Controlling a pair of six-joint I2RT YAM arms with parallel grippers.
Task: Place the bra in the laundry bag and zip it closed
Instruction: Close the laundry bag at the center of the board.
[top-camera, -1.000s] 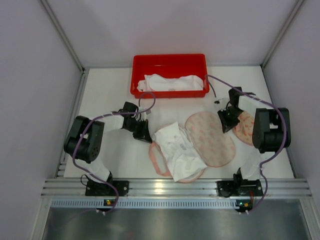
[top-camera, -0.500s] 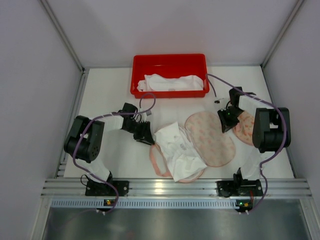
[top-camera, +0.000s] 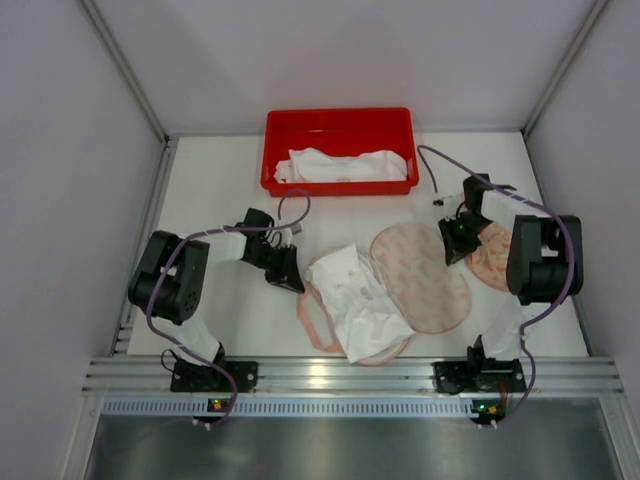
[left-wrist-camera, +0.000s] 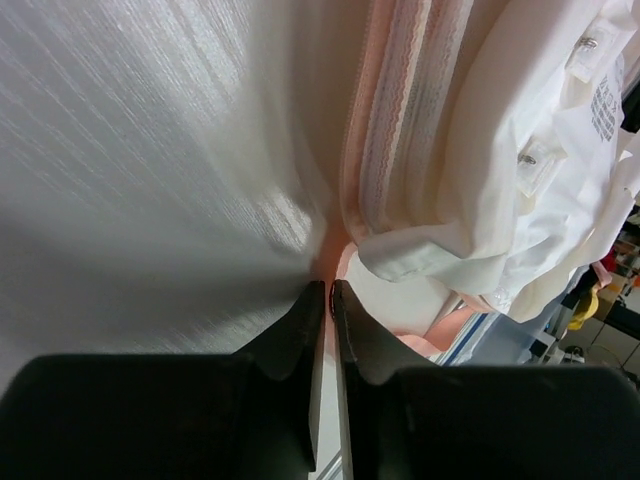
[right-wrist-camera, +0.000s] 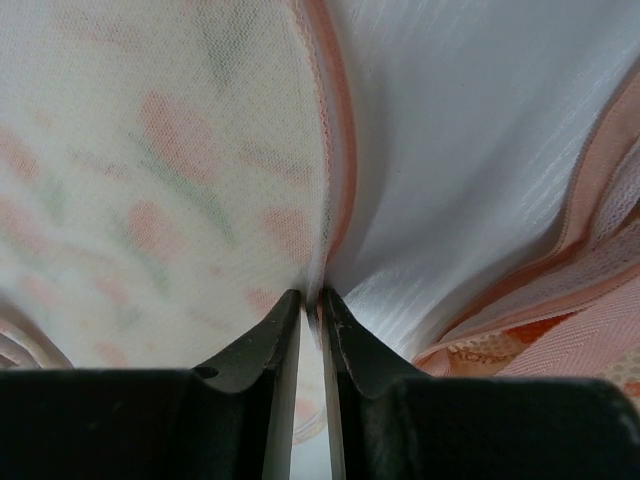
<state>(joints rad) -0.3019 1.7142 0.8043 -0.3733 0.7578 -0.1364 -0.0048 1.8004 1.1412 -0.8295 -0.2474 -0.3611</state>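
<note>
My left end effector (left-wrist-camera: 326, 290) is pinched nearly shut on the pink trim of the laundry bag. The bra lies mid-counter, against the left side of the laundry bag (top-camera: 420, 275). The right end effector (right-wrist-camera: 311, 298) is clamped on the bag's pink-trimmed rim. Since a second ago the left one has edged slightly leftward, and the right has hardly shifted. Bare counter (top-camera: 220, 190) lies to the left, and the red bin (top-camera: 340, 113) sits at the far edge.

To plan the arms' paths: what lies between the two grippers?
In the top view, the white bra and the open pink half of the bag lie between them.
</note>
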